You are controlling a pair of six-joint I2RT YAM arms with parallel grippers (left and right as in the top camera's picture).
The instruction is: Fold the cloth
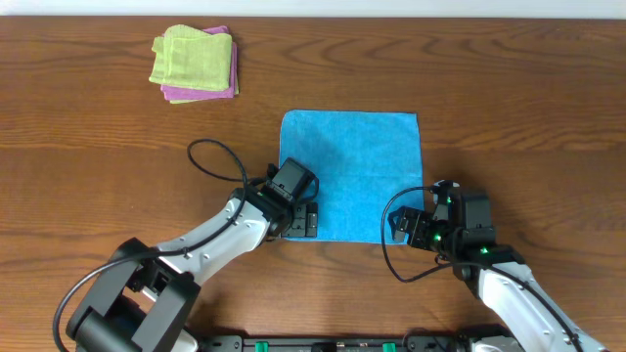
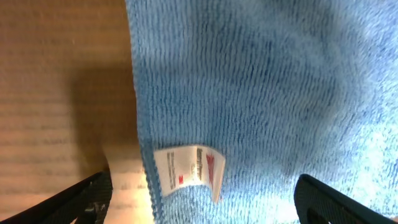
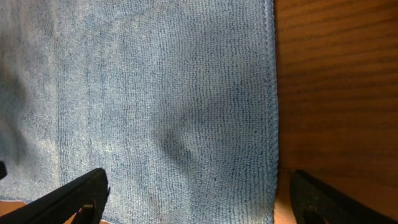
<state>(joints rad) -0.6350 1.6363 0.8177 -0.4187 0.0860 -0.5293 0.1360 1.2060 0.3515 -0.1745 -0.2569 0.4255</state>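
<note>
Near edge of the surface [image 1: 548, 108]: both arms are reaching in from it toward the near corners of the cloth [image 1: 352, 166].

The left end effector [image 1: 299, 221] is hanging over the near left corner of the cloth, its jaws standing wide and gripping nothing. In the left wrist view its fingers [image 2: 84, 198] are straddling the cloth's left hem, one over bare wood and the other over fabric. Whether they are touching the cloth cannot be told. A white label [image 2: 186, 169] is lying at that hem between them. A black cable [image 1: 217, 156] is looping off the left arm, just beside the cloth's left edge.

The right end effector [image 1: 406, 227] is sitting at the near right corner, jaws likewise spread wide and holding nothing. In the right wrist view its fingers are straddling the right hem, the inner one over fabric and the outer one over wood.

The cloth is lying spread in a single flat layer about the middle of the surface, its sides running square with the surface's edges. Faint crease lines are showing across it. It is not yet folded.

Toward the far left corner of the surface, well apart from the cloth, a light green folded cloth [image 1: 191, 57] is resting on a pink folded cloth [image 1: 201, 95].
</note>
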